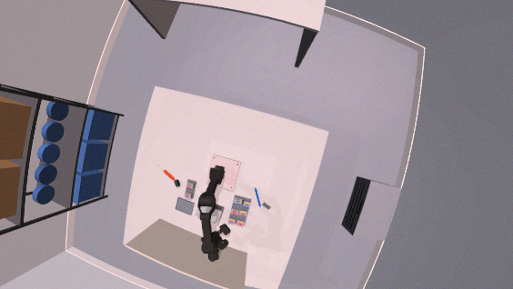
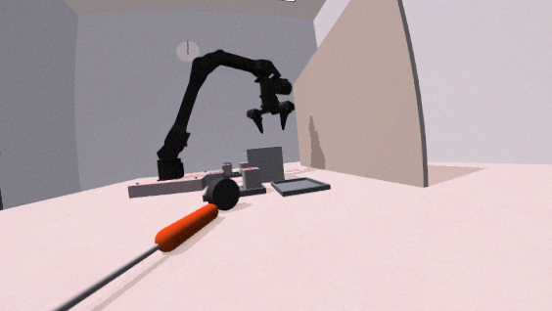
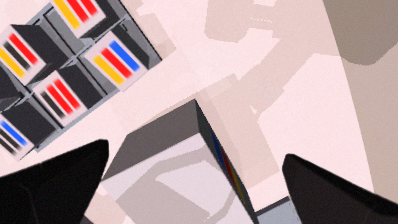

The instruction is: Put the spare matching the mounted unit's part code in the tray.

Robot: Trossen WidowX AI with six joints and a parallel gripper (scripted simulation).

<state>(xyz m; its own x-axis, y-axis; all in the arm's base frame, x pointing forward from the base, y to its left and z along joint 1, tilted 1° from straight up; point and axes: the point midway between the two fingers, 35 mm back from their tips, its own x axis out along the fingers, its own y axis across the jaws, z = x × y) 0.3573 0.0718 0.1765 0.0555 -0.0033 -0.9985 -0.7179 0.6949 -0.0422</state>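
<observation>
The mounted unit (image 1: 218, 215) (image 2: 264, 163) (image 3: 165, 185) is a large grey box. In the wrist view its right side face carries blue, red and yellow stripes, seen very obliquely. Striped spare blocks stand in a grey rack (image 1: 239, 210); one spare (image 3: 116, 61) shows yellow, red and blue stripes, another (image 3: 60, 97) black, red and red. A smaller rack (image 1: 190, 188) holds more spares, one grey block (image 2: 252, 178) among them. The shallow tray (image 1: 185, 205) (image 2: 300, 186) (image 3: 280, 215) shows nothing in it. My gripper (image 2: 272, 130) (image 3: 198, 155) is open and empty, above the unit.
An orange screwdriver (image 1: 169, 174) (image 2: 188, 227) lies beside a black cylinder (image 1: 177, 183) (image 2: 224, 194). A blue pen (image 1: 257, 197) and a small dark block (image 1: 266, 205) lie right of the large rack. A tall beige panel (image 1: 196, 245) (image 2: 362, 98) stands along one table edge.
</observation>
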